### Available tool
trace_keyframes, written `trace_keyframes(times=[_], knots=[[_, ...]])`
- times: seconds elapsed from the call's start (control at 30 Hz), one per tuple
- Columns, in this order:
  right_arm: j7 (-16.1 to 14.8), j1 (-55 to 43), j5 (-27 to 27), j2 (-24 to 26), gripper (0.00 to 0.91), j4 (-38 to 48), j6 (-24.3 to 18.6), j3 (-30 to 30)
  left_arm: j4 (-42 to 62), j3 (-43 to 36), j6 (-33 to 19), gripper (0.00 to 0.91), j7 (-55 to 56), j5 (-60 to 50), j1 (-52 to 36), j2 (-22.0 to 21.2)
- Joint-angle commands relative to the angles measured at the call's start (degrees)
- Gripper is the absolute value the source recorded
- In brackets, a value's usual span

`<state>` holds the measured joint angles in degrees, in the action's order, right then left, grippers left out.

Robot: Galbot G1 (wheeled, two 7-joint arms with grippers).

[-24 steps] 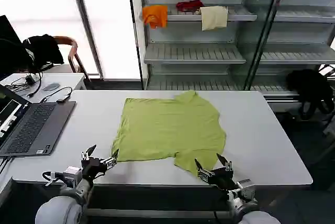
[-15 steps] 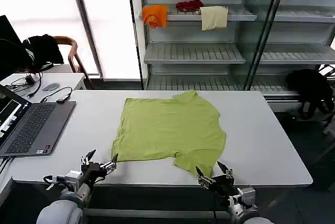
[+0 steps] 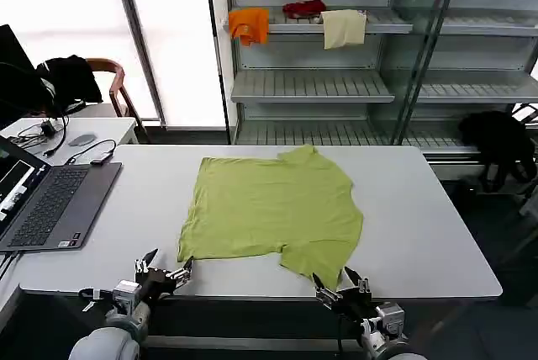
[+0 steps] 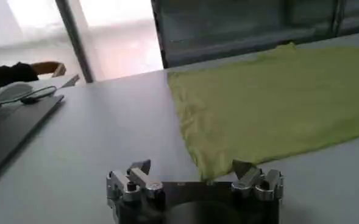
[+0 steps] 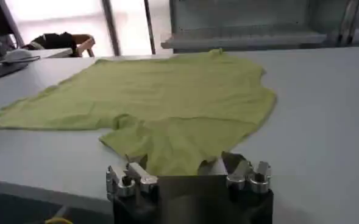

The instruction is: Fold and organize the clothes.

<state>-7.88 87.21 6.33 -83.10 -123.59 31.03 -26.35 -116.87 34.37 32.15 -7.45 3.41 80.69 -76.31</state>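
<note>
While the laptop (image 3: 50, 204) sits well off at the table's left end, the left gripper (image 3: 165, 272) hovers at the near edge of the table (image 3: 420, 225), fingers spread open and holding nothing, just short of the T-shirt's near left corner. In the left wrist view that corner lies between the two open fingertips and a little beyond them — a good line-up, so the sound move is probably to ease forward low and close on the hem alone, not on the table.

Spread flat across the middle of the table lies the lime-green T-shirt (image 3: 273, 209), one sleeve reaching toward the near edge on the right and the other toward the far edge; it looks smooth, with a few wrinkles near the left corner.

Further right, the right gripper (image 3: 340, 285) also stands open and empty at the near edge, just in front of that near sleeve. Both grips should likely pinch only the top layer at matching depth — uneven bites would skew the fold.
</note>
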Motion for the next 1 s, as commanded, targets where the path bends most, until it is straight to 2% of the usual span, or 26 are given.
trace_keyframes(times=[0.03,0.07,0.13,0.17,0.23,1.0], knots=[[0.09,0.38,0.36,-0.01,0.121,0.03,0.07,-0.05,0.46,-0.41,0.08,0.695,0.03,-0.53,0.15,-0.26],[0.03,0.33,0.14,-0.07,0.091,0.15,0.06,-0.02,0.73,-0.49,0.1,0.595,0.0,-0.38,-0.03,-0.32],[0.06,0.24,0.1,-0.09,0.0,0.37,0.03,0.06,0.96,-0.53,0.07,0.212,-0.12,-0.34,-0.14,-0.33],[0.04,0.2,0.0,-0.11,0.0,0.51,0.0,0.09,1.1,-0.53,0.09,0.121,-0.15,-0.1,-0.27,-0.34],[0.01,0.06,-0.25,-0.13,0.0,0.78,-0.12,0.22,1.31,-0.51,0.11,0.02,-0.24,0.0,-0.37,-0.33],[-0.4,-1.11,-0.07,-0.9,0.0,-0.63,-0.12,0.69,0.83,0.14,0.02,0.0,-3.5,3.48,-0.39,0.65]])
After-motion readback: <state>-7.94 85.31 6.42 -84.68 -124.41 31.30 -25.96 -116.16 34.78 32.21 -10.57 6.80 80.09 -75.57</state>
